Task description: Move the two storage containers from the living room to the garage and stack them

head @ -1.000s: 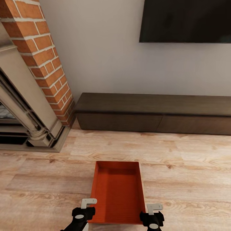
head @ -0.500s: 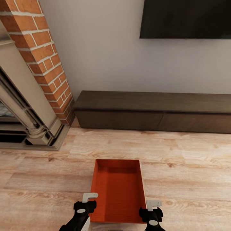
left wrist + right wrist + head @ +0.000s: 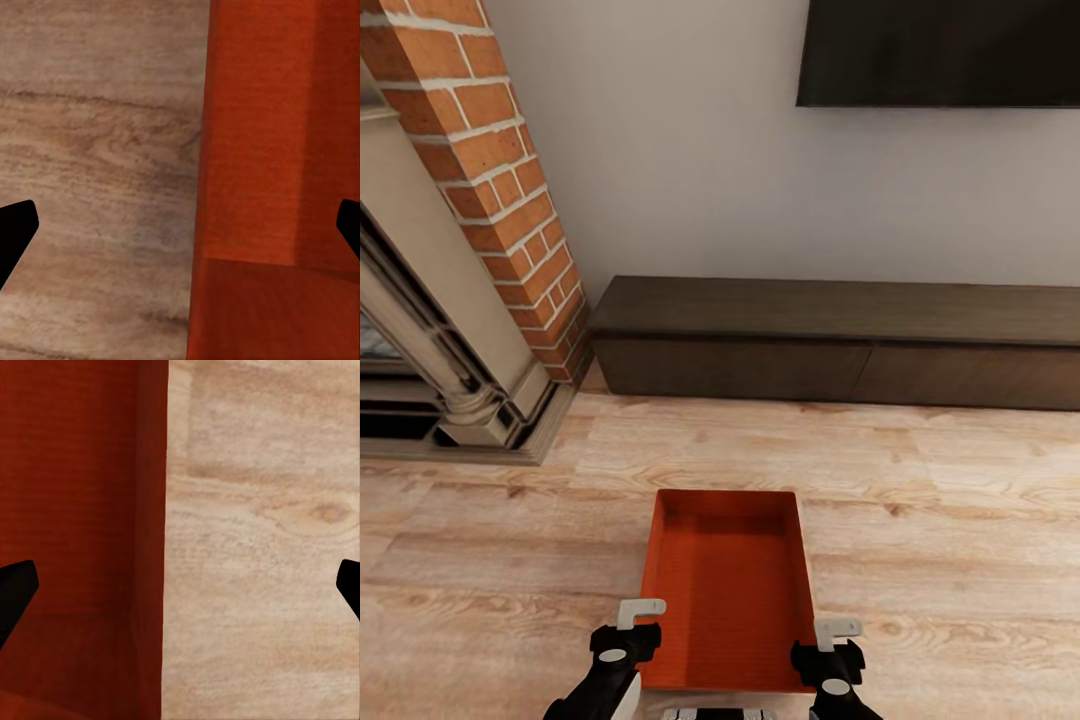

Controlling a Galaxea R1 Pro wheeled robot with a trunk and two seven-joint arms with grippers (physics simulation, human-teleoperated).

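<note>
From my head, the bin lies on the wood floor, my left gripper and right gripper flanking its near corners. Each wrist shows my jaws spread wide, straddling a bin wall.

Left gripper, lower left of the head view: glossy black body with a round grey disc on top and a pale grey L-shaped finger plate. Right gripper, lower right: same black housing, grey disc and pale bracket. A white-and-dark ribbed part sits at the bottom centre edge. In both wrist views, black pointed fingertips enter at each side edge.
</note>
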